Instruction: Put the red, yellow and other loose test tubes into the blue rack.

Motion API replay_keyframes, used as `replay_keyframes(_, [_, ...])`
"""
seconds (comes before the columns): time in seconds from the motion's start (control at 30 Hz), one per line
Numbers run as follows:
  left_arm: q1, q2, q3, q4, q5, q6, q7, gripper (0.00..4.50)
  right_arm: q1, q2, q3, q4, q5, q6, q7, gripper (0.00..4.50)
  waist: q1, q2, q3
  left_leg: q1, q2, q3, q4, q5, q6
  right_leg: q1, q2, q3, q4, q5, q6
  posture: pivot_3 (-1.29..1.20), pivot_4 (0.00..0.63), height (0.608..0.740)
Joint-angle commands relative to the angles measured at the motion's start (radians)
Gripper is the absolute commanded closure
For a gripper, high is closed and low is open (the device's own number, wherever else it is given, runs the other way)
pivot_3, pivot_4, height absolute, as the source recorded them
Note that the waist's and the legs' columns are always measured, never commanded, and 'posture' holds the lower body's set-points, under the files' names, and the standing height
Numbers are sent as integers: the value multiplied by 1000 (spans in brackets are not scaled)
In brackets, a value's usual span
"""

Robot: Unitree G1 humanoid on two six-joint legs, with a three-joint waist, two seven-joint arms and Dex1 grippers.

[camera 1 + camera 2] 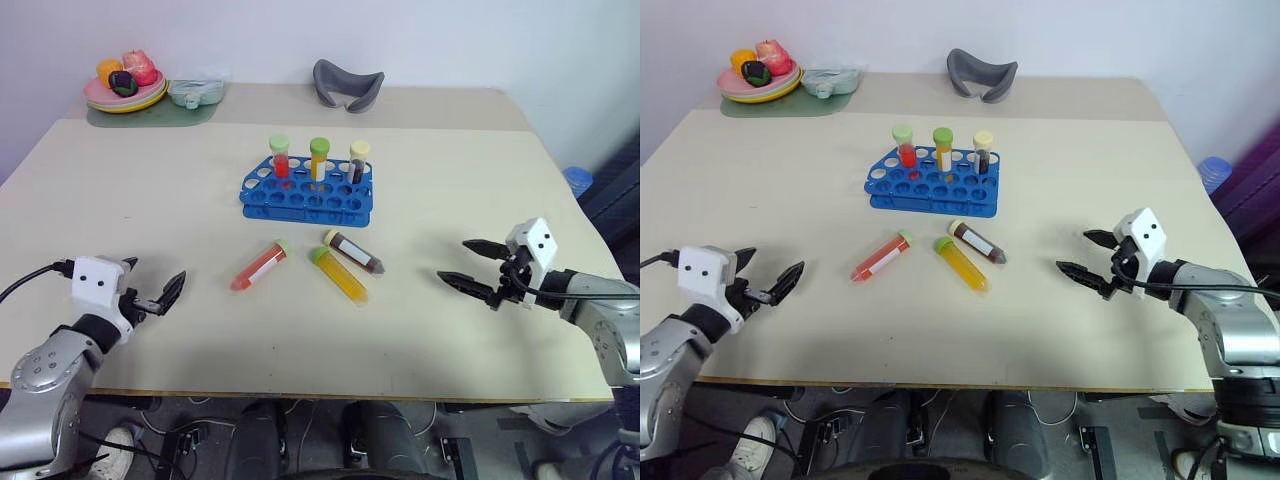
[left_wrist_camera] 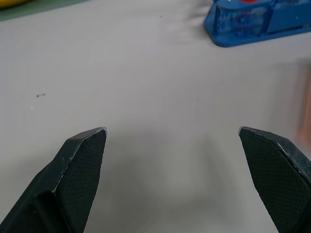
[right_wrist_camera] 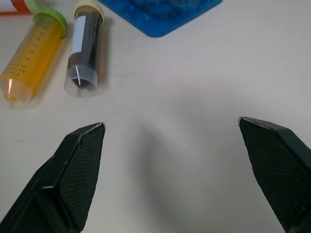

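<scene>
A beige table (image 1: 120, 200) holds a blue rack (image 1: 307, 192) with three capped tubes standing upright. In front of it lie three loose tubes: a red tube (image 1: 259, 265), a yellow tube (image 1: 339, 274) and a dark tube (image 1: 353, 251), perhaps brown. The left gripper (image 1: 152, 288) and right gripper (image 1: 472, 265) hover well apart on either side, both spread wide and empty.

Head pair overhead; wrist cameras low.

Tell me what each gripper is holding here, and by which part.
Nothing is held. The left gripper and right gripper both stand open and empty above the table; three loose tubes lie untouched.
</scene>
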State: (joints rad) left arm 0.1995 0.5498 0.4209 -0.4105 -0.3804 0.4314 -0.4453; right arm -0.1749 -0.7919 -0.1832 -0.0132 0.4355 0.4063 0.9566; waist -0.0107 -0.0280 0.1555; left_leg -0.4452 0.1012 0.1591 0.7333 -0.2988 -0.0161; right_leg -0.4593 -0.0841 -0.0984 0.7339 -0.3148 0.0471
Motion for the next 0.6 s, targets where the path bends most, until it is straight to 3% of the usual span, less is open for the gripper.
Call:
replay_keyframes(0.03, [-7,7,29,-43,-8,7,12,50,-16,1,-11,-4,1,-25,13,0,0,0,0,0,0,0,0,0,0,0,0,0,0,0,0,0,150,679])
replay_keyframes(0.6, [-93,-23,-38,2,-2,8,36,50,44,1,-46,-27,2,-51,-19,0,1,0,0,0,0,0,0,0,0,0,0,0,0,0,0,0,150,679])
